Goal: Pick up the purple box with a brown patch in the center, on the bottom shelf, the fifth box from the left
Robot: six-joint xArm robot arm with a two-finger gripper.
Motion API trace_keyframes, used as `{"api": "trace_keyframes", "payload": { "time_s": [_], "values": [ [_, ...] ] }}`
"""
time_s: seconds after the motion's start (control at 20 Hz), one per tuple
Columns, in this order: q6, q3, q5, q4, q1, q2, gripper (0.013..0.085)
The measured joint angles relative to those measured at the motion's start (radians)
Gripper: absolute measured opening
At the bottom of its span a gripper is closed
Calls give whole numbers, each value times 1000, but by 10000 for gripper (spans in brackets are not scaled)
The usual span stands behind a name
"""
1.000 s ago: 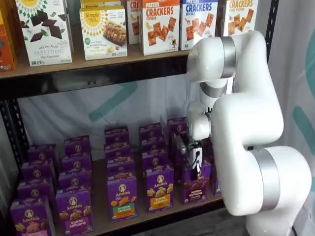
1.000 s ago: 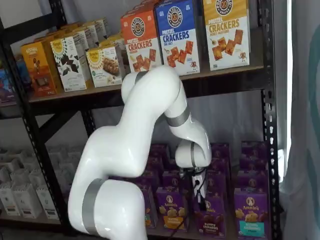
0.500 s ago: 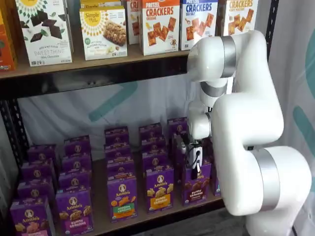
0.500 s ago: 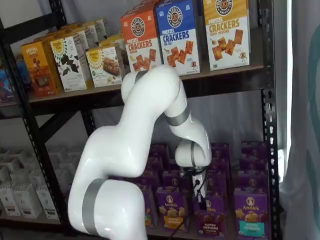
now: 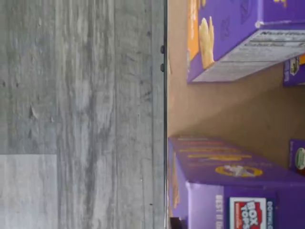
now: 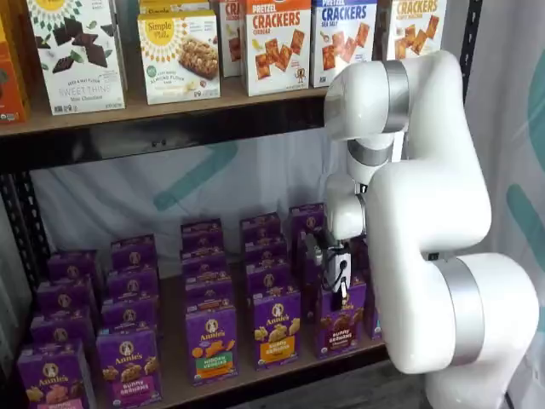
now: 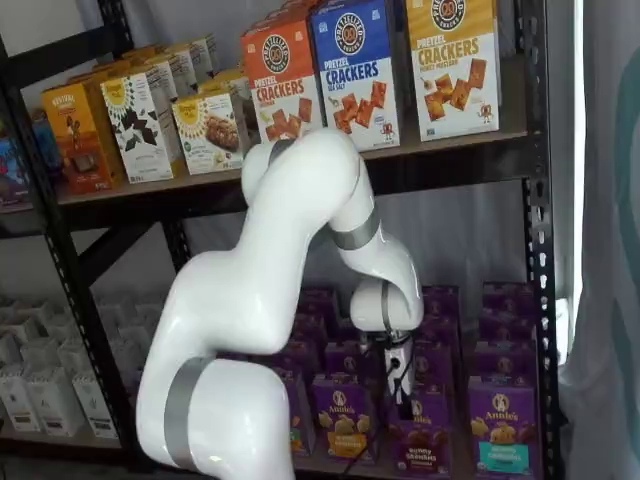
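Note:
The purple box point(image 6: 340, 322) with dark brown crackers stands in the front row of the bottom shelf point(image 6: 173, 336). It also shows in a shelf view point(image 7: 419, 443). My gripper point(image 6: 338, 294) hangs straight down at the box's top edge, with a cable beside it, and shows in both shelf views point(image 7: 401, 398). Its black fingers are side-on, so I cannot tell whether a gap shows or whether they hold the box. The wrist view shows the wooden shelf board point(image 5: 214, 109) and purple carton tops, and a black fingertip at the bottom edge.
A purple carton with a yellow-orange panel point(image 6: 276, 328) stands just left of the box. More purple cartons fill the rows behind. Cracker boxes point(image 6: 277, 43) line the shelf above. The white arm point(image 6: 426, 213) blocks the shelf's right end. Grey floor point(image 5: 81, 114) lies before the rail.
The arm's upper links have barely moved. The gripper stays at the purple box's top, and the box has not visibly moved.

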Motion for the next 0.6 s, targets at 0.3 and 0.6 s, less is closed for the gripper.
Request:
{"api": "trace_keyframes", "payload": {
  "time_s": [0.3, 0.6],
  "values": [
    [-24, 48, 22, 32, 6, -44, 330],
    [-56, 160, 13, 76, 15, -133, 330]
  ]
}}
